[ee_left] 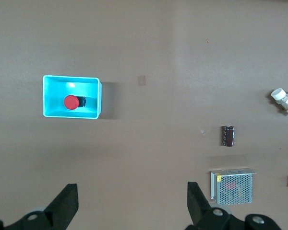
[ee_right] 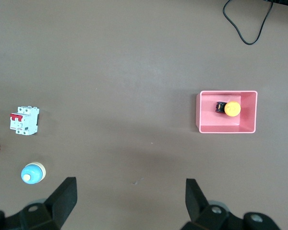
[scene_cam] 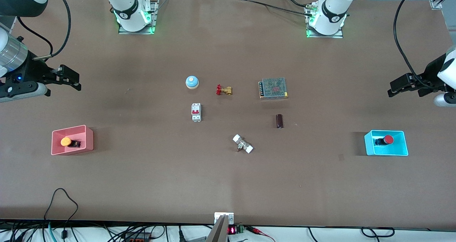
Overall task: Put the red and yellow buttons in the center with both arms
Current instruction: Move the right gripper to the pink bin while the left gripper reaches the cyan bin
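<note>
The yellow button [scene_cam: 66,141] lies in the pink bin [scene_cam: 89,138] toward the right arm's end of the table; it also shows in the right wrist view [ee_right: 232,109]. The red button [scene_cam: 387,139] lies in the cyan bin [scene_cam: 368,142] toward the left arm's end; it also shows in the left wrist view [ee_left: 71,102]. My right gripper [scene_cam: 74,80] is open and empty, up over bare table beside the pink bin [ee_right: 201,112]. My left gripper [scene_cam: 392,88] is open and empty, up over bare table beside the cyan bin [ee_left: 98,96]. The center [scene_cam: 235,117] of the brown tabletop holds several objects.
Around the center lie a blue-and-white bell [scene_cam: 192,82], a brass valve with a red handle [scene_cam: 223,90], a mesh-topped metal box [scene_cam: 273,88], a white breaker [scene_cam: 196,112], a dark cylinder [scene_cam: 279,121] and a white-ended fitting [scene_cam: 243,144]. Cables hang at the table edge nearest the camera.
</note>
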You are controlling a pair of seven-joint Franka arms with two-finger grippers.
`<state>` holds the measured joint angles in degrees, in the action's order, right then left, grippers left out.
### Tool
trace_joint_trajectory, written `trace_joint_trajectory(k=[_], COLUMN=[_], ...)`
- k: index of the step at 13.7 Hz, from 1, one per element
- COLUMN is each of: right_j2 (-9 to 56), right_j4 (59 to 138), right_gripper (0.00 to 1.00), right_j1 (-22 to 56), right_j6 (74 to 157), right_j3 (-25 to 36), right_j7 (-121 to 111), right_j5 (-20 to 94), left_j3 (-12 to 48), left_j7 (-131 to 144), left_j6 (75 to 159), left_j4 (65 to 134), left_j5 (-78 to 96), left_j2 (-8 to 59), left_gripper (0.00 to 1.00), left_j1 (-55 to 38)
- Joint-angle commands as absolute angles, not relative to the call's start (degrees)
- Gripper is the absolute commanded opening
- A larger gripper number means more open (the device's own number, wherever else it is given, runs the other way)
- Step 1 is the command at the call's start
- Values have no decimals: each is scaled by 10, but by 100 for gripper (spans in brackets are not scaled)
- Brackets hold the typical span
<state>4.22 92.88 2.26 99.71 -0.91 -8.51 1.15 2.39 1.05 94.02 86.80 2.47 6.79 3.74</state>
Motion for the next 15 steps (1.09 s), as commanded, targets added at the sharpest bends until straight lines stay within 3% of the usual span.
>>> trace_joint_trajectory(k=[1,7,15], right_j2=[40,40,59], right_j4=[931,931,931], right_gripper=[100,100,100], right_j1=[23,23,-9], right_j6=[994,992,998], right_j3=[-7,-6,-4], right_j7=[-77,-77,-37], right_j5=[21,21,23], left_j3=[24,22,-4], left_j7=[14,10,8], left_j6=[940,933,961], left_j4=[882,881,830], left_j5=[15,16,18], left_j2=[52,96,279], left_gripper=[100,100,100], left_j1=[38,38,61])
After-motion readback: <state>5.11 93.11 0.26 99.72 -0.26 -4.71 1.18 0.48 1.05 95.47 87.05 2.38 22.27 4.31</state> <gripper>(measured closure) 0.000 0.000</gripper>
